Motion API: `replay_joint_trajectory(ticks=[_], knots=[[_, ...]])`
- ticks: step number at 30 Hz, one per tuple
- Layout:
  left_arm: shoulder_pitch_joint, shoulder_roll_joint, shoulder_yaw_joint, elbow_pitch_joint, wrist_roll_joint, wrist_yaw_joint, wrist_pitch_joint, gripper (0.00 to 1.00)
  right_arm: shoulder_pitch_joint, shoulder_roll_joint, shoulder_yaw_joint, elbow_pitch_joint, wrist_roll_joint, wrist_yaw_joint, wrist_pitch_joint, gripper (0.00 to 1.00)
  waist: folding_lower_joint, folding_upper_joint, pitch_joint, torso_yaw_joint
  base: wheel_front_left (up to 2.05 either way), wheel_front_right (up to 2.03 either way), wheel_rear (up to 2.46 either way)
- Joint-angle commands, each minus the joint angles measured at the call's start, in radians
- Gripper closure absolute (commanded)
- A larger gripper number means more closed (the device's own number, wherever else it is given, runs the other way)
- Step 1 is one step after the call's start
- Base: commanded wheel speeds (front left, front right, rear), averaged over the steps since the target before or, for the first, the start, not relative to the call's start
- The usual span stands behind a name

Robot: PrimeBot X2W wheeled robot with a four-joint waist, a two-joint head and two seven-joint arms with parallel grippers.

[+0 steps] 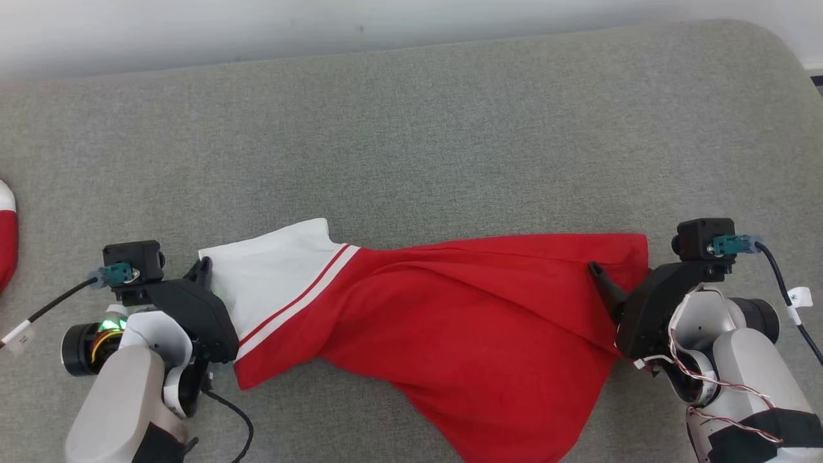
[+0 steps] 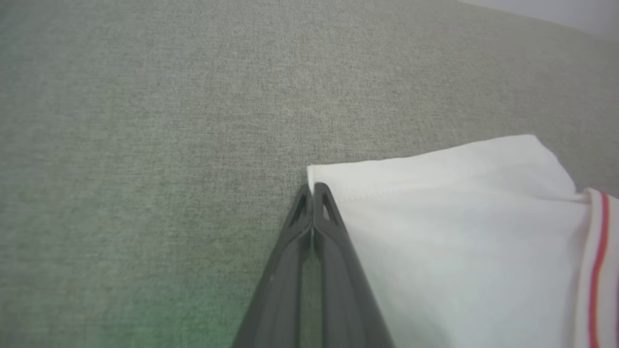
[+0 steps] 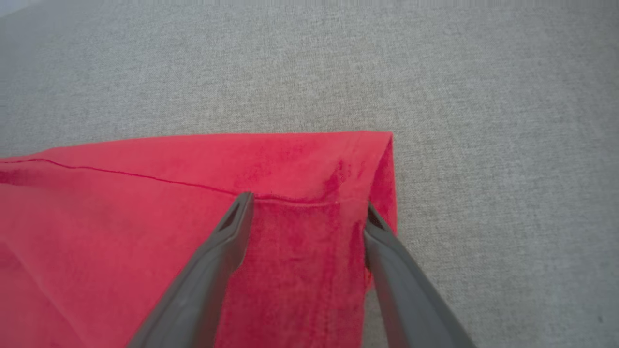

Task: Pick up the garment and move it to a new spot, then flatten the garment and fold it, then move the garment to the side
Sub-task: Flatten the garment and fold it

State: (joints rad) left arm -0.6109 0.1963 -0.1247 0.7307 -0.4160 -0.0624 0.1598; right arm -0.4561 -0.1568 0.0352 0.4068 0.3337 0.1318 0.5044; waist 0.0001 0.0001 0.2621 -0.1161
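Note:
The garment [image 1: 450,302] is a red shirt with a white, red-striped sleeve, lying crumpled across a grey fabric surface [image 1: 411,128]. My left gripper [image 1: 204,267] sits at the sleeve's left edge. In the left wrist view its fingertips [image 2: 313,186] are pressed shut at the corner of the white sleeve [image 2: 459,217], with a sliver of white cloth between them. My right gripper [image 1: 611,283] is at the garment's right end. Seen from the right wrist, it [image 3: 308,203] stands open astride the corner of the red hem [image 3: 145,217], one finger on top of the cloth and one at its edge.
Another red and white cloth item [image 1: 5,231] pokes in at the far left edge. Bare grey surface stretches behind the garment up to a pale wall. Cables hang from both wrists.

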Motion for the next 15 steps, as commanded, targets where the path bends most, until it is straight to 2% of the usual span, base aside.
replay_joint_trajectory(ticks=[1,2,3,5,6,7,8,15], knots=[[-0.002,0.007,-0.001,-0.002,-0.006,0.000,-0.005,1.00,-0.010,-0.004,0.009,0.006,0.005,-0.002,-0.022,0.14,-0.0001,-0.0001,0.001,0.001,0.00,0.00,0.00],[-0.002,0.008,-0.001,-0.006,-0.007,-0.002,-0.009,1.00,-0.013,-0.006,0.011,0.007,-0.001,-0.002,-0.033,0.49,-0.0001,-0.0001,0.000,0.000,0.00,0.00,0.00],[-0.002,0.008,-0.001,-0.006,-0.007,-0.002,-0.009,1.00,-0.013,-0.006,0.011,0.007,-0.001,-0.002,-0.033,0.49,-0.0001,-0.0001,0.000,0.000,0.00,0.00,0.00],[-0.002,0.009,-0.002,-0.011,-0.008,-0.004,-0.018,1.00,-0.018,-0.010,0.016,0.008,-0.012,-0.002,-0.050,0.60,-0.0001,-0.0001,-0.003,-0.001,0.00,0.00,0.00],[-0.003,0.009,-0.002,-0.016,-0.010,-0.006,-0.021,1.00,-0.020,-0.012,0.019,0.009,-0.014,-0.002,-0.057,0.69,-0.0001,-0.0001,-0.004,-0.002,0.00,0.00,0.00],[-0.003,0.009,-0.003,-0.019,-0.012,-0.006,-0.028,1.00,-0.021,-0.014,0.021,0.008,-0.019,-0.002,-0.062,0.90,-0.0001,-0.0001,-0.007,-0.002,0.00,0.00,0.00],[-0.002,0.008,-0.002,-0.021,-0.015,-0.007,-0.031,1.00,-0.022,-0.014,0.023,0.008,-0.019,-0.002,-0.067,1.00,-0.0001,-0.0001,-0.009,-0.004,0.00,0.00,0.00],[-0.012,-0.012,0.041,-0.069,-0.094,-0.038,-0.108,1.00,-0.010,-0.031,0.037,-0.031,0.003,-0.002,-0.084,1.00,-0.0001,-0.0001,-0.052,-0.012,0.00,0.00,0.00]])
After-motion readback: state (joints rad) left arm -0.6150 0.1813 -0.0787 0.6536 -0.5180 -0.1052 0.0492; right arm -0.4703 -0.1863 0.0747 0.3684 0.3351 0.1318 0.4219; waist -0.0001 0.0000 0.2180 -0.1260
